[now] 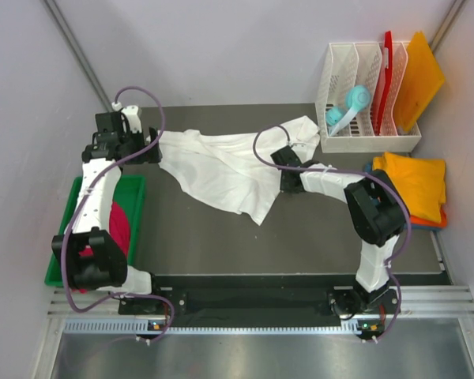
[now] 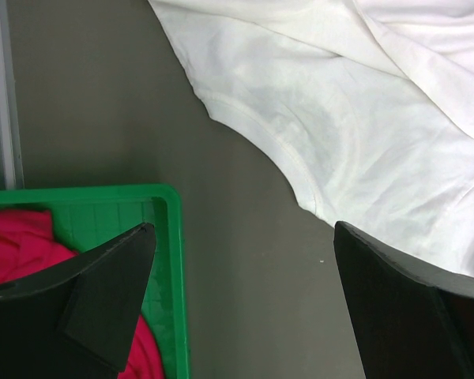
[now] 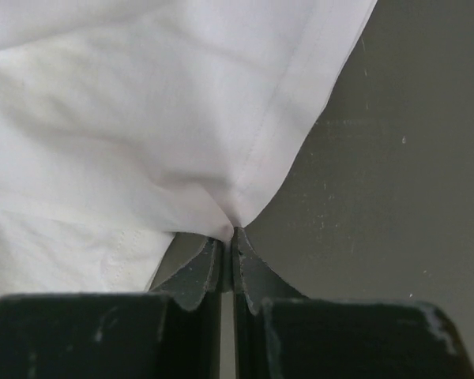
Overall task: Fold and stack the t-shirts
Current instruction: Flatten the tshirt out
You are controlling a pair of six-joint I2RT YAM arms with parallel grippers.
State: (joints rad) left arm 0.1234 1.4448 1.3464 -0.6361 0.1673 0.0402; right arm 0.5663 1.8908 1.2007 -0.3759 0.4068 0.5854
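Note:
The large white t-shirt lies crumpled across the middle of the dark table. My right gripper is shut on its right edge, and the pinched fold shows at the fingertips in the right wrist view. My left gripper is open and empty at the shirt's left end, and the shirt's curved hem lies just ahead of its jaws. A crimson-pink t-shirt lies in the green tray, also seen in the left wrist view. A yellow-orange t-shirt lies at the right on an orange one.
A white rack at the back right holds a teal object, a red board and an orange board. The green tray's rim is close to my left fingers. Grey walls stand on both sides.

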